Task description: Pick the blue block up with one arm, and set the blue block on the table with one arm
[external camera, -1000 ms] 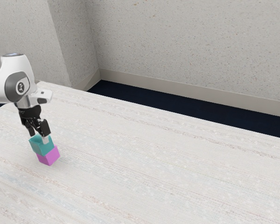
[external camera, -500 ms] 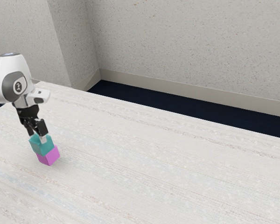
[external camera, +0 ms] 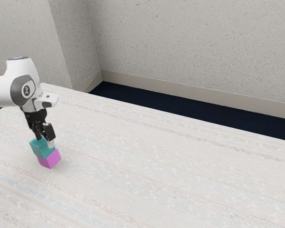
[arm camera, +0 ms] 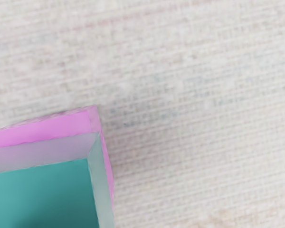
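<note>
The black two-finger gripper [external camera: 44,142] pointed down at the end of the white and gray arm [external camera: 24,78], a bit tilted. Its two fingers were apart, right at the top of the small blue-green block [external camera: 42,149]. I could not tell if they were touching it. That block, the one for the job, sat just below the gripper, on top of a pink block [external camera: 51,159]. The two did not line up just right, so some pink peeked out along two sides of the blue-green one. The pink block was on the big, pale, streaky table [external camera: 180,166], lower down under the gripper, with a soft shadow [arm camera: 128,156] close beside it. Well apart from the gripper, past the table's edge, were a dark blue floor [external camera: 190,107] and a speckled gray wall [external camera: 190,42].
</note>
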Robot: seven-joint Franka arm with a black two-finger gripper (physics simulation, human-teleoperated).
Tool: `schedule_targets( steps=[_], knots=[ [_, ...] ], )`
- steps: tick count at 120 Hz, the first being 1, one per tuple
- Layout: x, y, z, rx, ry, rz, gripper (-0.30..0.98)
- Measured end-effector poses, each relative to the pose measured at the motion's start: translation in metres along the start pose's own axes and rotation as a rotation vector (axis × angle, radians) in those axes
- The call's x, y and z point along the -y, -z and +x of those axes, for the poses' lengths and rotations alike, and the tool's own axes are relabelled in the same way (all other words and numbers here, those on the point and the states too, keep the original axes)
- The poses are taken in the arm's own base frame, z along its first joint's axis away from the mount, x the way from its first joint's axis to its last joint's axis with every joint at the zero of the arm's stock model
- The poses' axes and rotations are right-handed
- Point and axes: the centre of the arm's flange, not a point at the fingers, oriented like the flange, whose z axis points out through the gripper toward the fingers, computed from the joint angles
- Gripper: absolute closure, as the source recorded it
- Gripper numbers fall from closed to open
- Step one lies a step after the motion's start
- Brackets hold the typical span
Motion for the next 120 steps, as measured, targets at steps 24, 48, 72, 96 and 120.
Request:
schedule_targets(
  steps=[24, 48, 72, 96, 120],
  knots=[
    [0.008, 0.003, -0.006, -0.006, 0.010, 0.002, 0.00],
    [0.019, 0.002, -0.012, -0.005, 0.029, 0.002, 0.00],
    [0.020, 0.011, -0.010, -0.015, 0.016, 0.021, 0.00],
    [0.037, 0.008, -0.022, -0.006, 0.051, 0.022, 0.00],
    [0.035, -0.008, -0.017, 0.022, 0.046, 0.024, 0.00]
  ],
)
